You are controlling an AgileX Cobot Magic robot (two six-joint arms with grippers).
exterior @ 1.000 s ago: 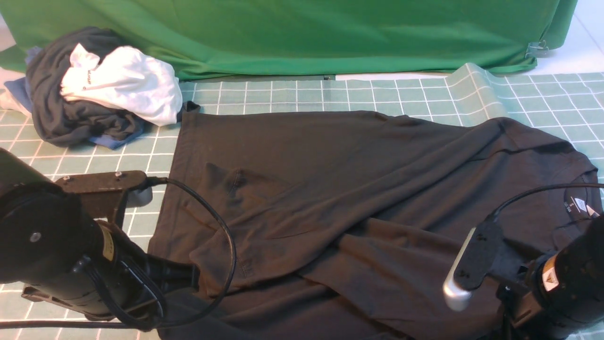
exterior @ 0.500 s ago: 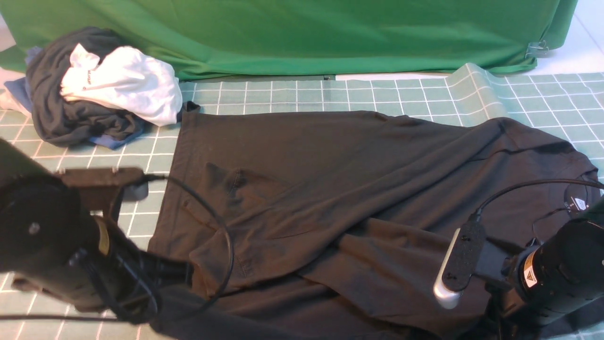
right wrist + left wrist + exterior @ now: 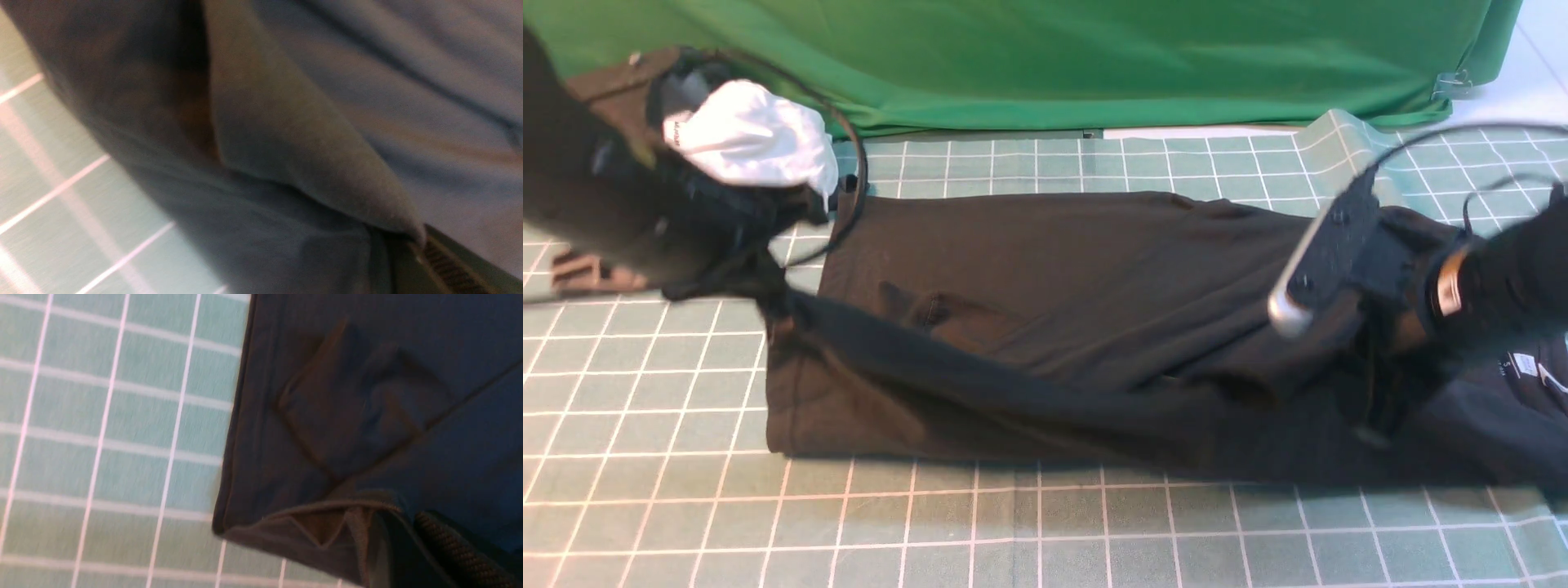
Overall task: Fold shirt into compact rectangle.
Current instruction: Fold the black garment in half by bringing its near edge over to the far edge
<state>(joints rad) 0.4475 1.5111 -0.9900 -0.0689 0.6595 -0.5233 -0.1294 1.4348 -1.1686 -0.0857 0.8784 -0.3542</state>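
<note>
Pinching the black long-sleeved shirt point(image 3: 1054, 269) at both ends, I hold its near edge raised off the green grid mat point(image 3: 1045, 531) in the front view. The rest of the shirt lies flat across the mat's middle. My left gripper point(image 3: 768, 298) is a smear of motion blur, clenched on the hem corner. My right gripper point(image 3: 1376, 408) is half buried in dark folds near the collar, where the white neck tag point(image 3: 1523, 365) shows by the frame's edge. A white garment point(image 3: 752, 139) shows past my left arm, and the rest of that corner is lost behind the arm. A bright green cloth point(image 3: 1054, 57) hangs across the back.

Left wrist view: the hem corner bunches between my fingers point(image 3: 453, 555), which are cut off at the frame's edge, with the mat's white grid lines beneath.

Right wrist view: soft and blurred. A fold of shirt is nipped against one ribbed pad point(image 3: 445, 261); the other finger is out of sight behind cloth.
</note>
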